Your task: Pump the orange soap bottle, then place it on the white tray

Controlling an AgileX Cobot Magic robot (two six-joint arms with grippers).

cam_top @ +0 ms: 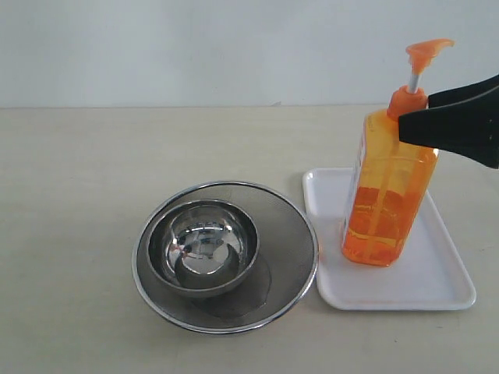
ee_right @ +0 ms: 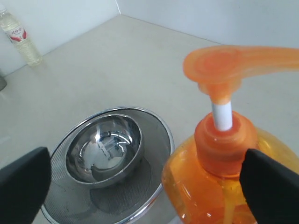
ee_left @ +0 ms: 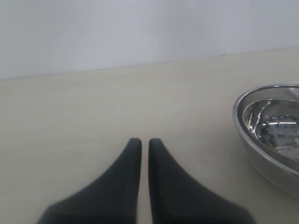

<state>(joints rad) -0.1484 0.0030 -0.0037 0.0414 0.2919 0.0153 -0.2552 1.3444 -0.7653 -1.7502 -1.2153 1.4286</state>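
Nearest, in the lower centre of the exterior view, sits one round mesh strainer [cam_top: 292,226] on the pale table [cam_top: 78,195]. One shiny steel bowl [cam_top: 204,249] rests inside it, left of its middle.

Just beside the strainer, in the lower right, lies one white tray [cam_top: 437,273]. Whether the two rims touch cannot be told.

The single orange soap bottle [cam_top: 386,195] stands on the left half of this tray, upright with a slight lean. Its white stem is raised and its one orange pump head [cam_top: 425,53] is up near the top right of the frame.

The right gripper [cam_top: 415,115] comes in from the right edge at the level of the bottle's collar. Its two black fingers [cam_top: 460,128] are spread wide, one on each side of the collar. In the right wrist view, one finger stands clear of the bottle with the strainer visible in the gap. The other overlaps the bottle's shoulder, and contact there cannot be judged. The jaws are not clamped on the bottle.

The left gripper [ee_left: 145,142] appears only in its own wrist view, above bare table with the bowl's rim off to one side. Its two fingers are drawn together, with only a thin slit between them and nothing held.

Farthest back, one small clear bottle with a red label [ee_right: 21,37] stands against the white wall [cam_top: 195,47].
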